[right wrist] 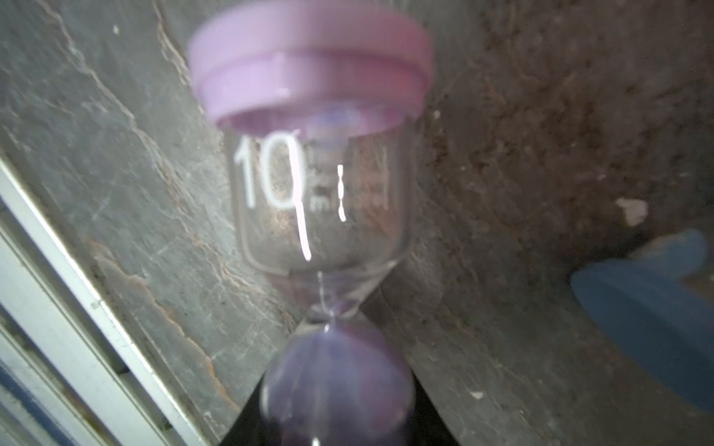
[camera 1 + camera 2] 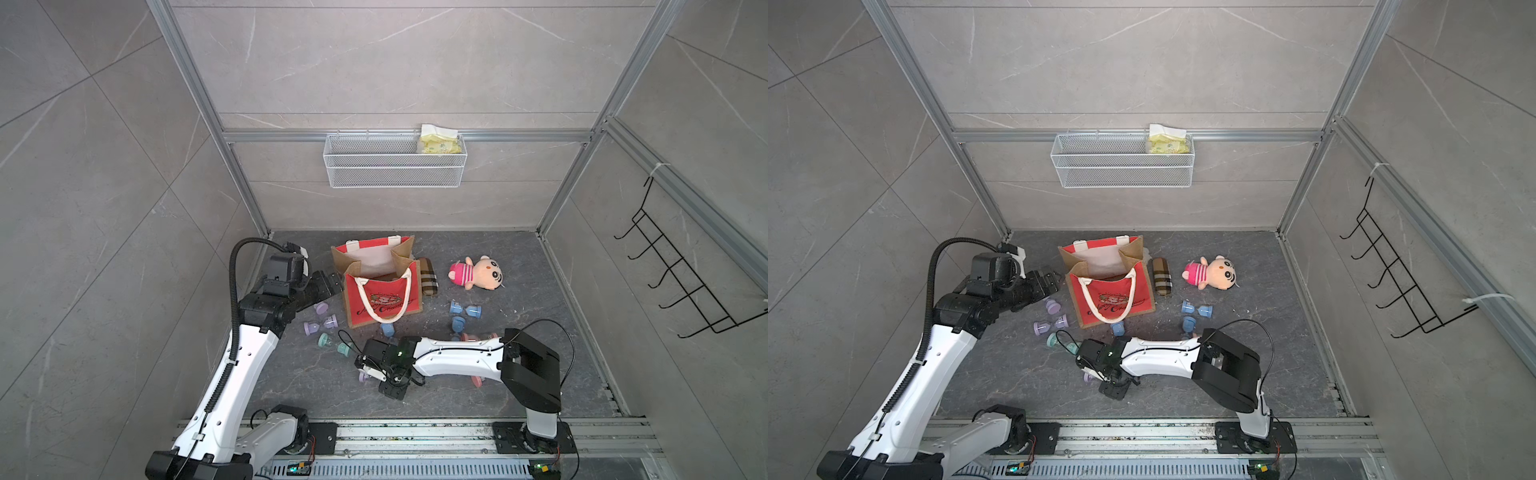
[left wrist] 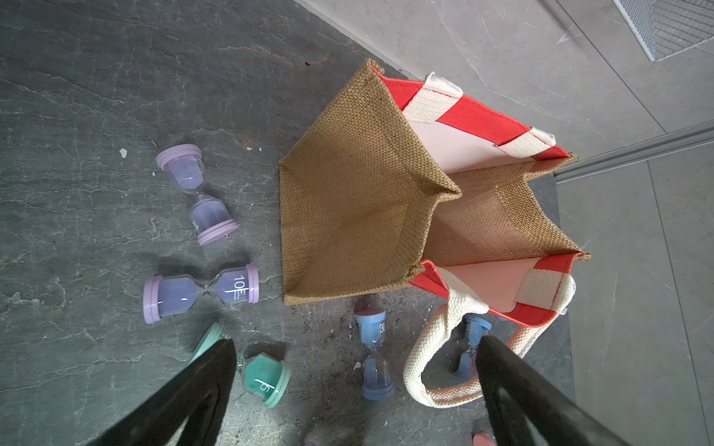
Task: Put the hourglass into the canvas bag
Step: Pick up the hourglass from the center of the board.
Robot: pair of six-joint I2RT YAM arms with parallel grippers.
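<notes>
Lilac-capped clear-glass hourglass [image 1: 320, 185] sits clamped in the right gripper [image 1: 336, 428] near the front edge of the dark veined floor [image 2: 457, 399]. Its long axis runs out from the jaws, cap outermost. Beside the burlap-sided canvas bag [image 2: 380, 297], the left gripper [image 3: 357, 341] gapes.

My left arm [image 2: 251, 361] and right arm [image 2: 457, 357] are white shells with chunky black joints. Left one's got a ribbed black hose [image 2: 231, 286]; right one has thin black cables [image 2: 573, 357], plus a green light [image 2: 400, 354] at its nine o'clock end. Left gripper [image 3: 355, 341]: black fingers [image 3: 201, 386].
</notes>
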